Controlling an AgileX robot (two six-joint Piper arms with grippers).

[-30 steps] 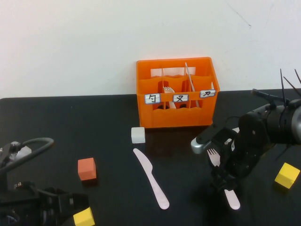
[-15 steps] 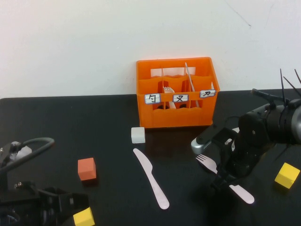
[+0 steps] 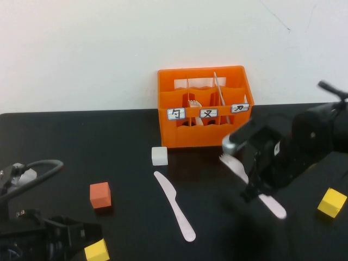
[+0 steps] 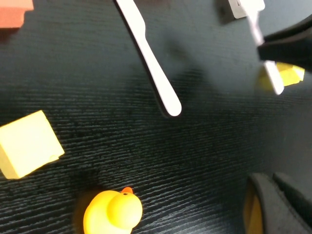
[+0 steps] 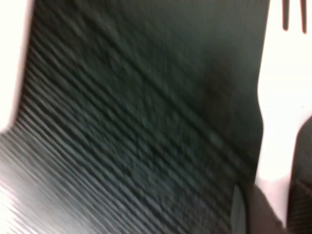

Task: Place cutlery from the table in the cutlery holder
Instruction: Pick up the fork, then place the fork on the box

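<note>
We have the fork [image 3: 235,166] clamped in our right gripper [image 3: 255,187] above the surface [image 3: 125,141], right-front of the cutlery holder [image 3: 204,107], the knife [image 3: 174,204] lies unpicked, and our left gripper [image 4: 273,200] sits clenched, empty, at the near-left edge.

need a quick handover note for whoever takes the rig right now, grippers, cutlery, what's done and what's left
Right gripper: shut on the fork, lifted off the table, in front of the crate's right side.
Left gripper: shut, parked at the near left corner, holding nothing.
Knife: flat on the table, in front of the crate.
Crate: already holds some cutlery.
Done: fork picked up.
Left: drop the fork in the crate, then fetch the knife.
</note>
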